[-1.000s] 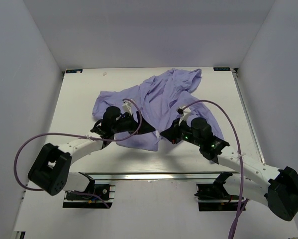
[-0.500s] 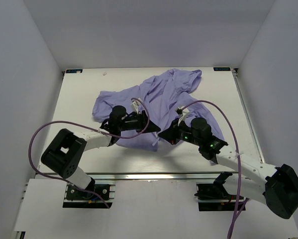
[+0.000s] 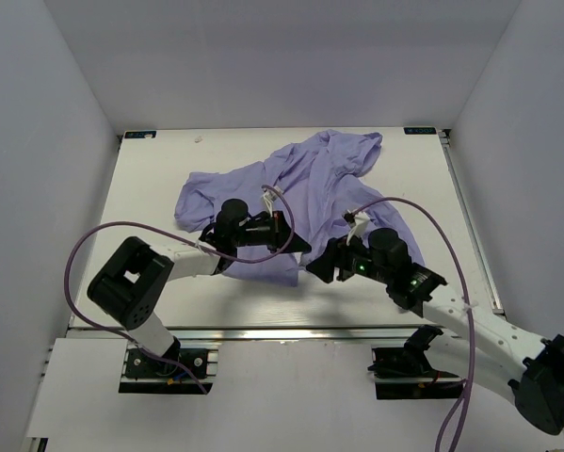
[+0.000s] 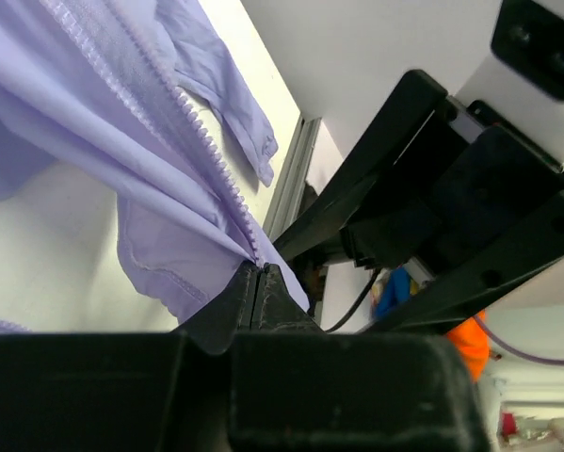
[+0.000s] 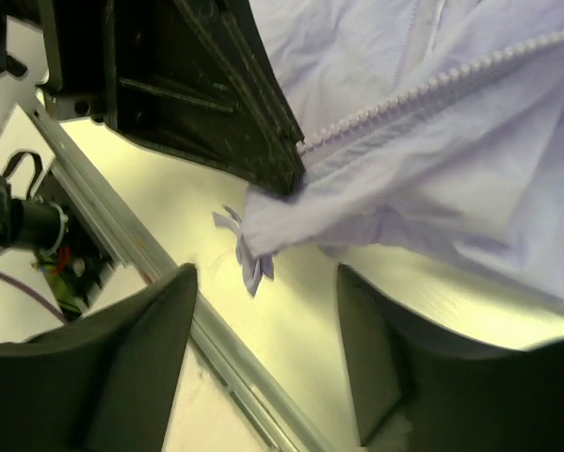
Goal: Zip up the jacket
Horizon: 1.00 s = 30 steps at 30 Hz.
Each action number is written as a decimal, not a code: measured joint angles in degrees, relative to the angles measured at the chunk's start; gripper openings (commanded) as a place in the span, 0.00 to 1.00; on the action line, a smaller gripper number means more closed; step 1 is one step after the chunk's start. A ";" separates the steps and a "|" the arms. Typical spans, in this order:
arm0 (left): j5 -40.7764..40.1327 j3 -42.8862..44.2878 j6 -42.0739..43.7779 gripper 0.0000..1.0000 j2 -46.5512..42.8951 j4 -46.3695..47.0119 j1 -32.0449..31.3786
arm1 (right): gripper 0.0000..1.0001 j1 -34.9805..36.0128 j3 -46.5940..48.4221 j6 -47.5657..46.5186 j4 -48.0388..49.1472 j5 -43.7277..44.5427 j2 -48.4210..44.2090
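Sliding rightward along the near hem, the left gripper (image 3: 298, 244) is now sitting closer to the middle of the desk (image 3: 150, 179) than a second ago, and the right gripper (image 3: 316, 270) is backing off a touch toward the near edge, so the two are hanging almost nose to nose

Trouble is brewing in that tight spot: with the tools this close, any reach by the right one is risking a knock against the left one's body, and a knock is likely jolting the thin cloth loose. The pinch itself is looking shallow, biting only the very end of the zipper teeth (image 4: 183, 122), so a tug along the track could be pulling the fabric out. No slider is showing in any view, so a grab from here may be catching plain cloth instead

Left tool: jaws pressing fully together, clamping the lifted bottom edge of the jacket (image 3: 310, 179) right where the teeth are ending. Right tool: fingers (image 5: 136, 367) standing wide apart, holding nothing, hovering just under the dangling hem corner (image 5: 253, 235) without touching it

As for the jacket, it is lying crumpled across the middle of the desk, reaching toward the far right corner, its near edge hoisted off the surface
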 measured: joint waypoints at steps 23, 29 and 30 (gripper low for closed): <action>-6.86 4.98 10.62 0.00 -5.46 -13.62 -6.97 | 0.69 -0.02 -0.11 2.86 -9.60 12.35 -0.28; -7.58 5.66 10.32 0.00 -5.53 -14.08 -7.02 | 0.70 0.00 -3.37 1.38 -10.05 9.16 -1.07; -7.63 5.66 10.16 0.00 -5.53 -14.03 -7.04 | 0.71 0.00 -3.61 1.20 -9.99 8.76 -1.81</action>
